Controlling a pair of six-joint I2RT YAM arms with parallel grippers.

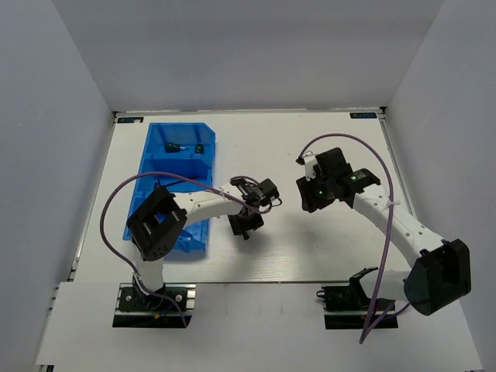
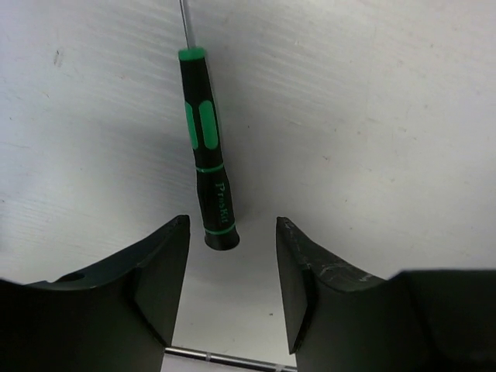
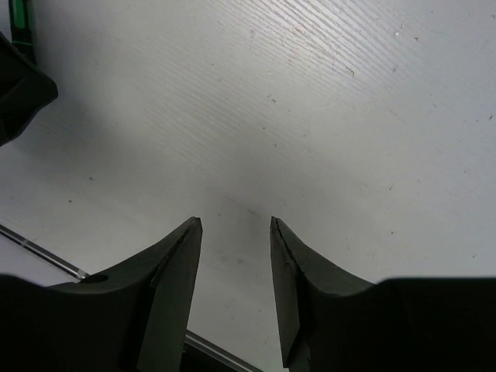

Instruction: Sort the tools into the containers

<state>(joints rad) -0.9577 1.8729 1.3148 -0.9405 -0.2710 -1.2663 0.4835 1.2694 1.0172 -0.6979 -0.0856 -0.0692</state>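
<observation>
A screwdriver (image 2: 208,147) with a black and green handle lies on the white table in the left wrist view, shaft pointing away. Its butt end sits just ahead of my open left gripper (image 2: 232,225), nearer the left finger and touching neither. In the top view the left gripper (image 1: 245,226) hovers right of the blue bin (image 1: 155,167), and the screwdriver is hidden under it. Two small green-and-dark tools (image 1: 172,147) lie in the bin's far compartment. My right gripper (image 3: 232,225) is open and empty over bare table; it also shows in the top view (image 1: 310,203).
The bin stands lengthwise at the left of the table (image 1: 325,248), with grey walls on three sides. A dark part (image 3: 19,89) and a strip of green (image 3: 19,23) show at the right wrist view's top left. Purple cables loop over both arms.
</observation>
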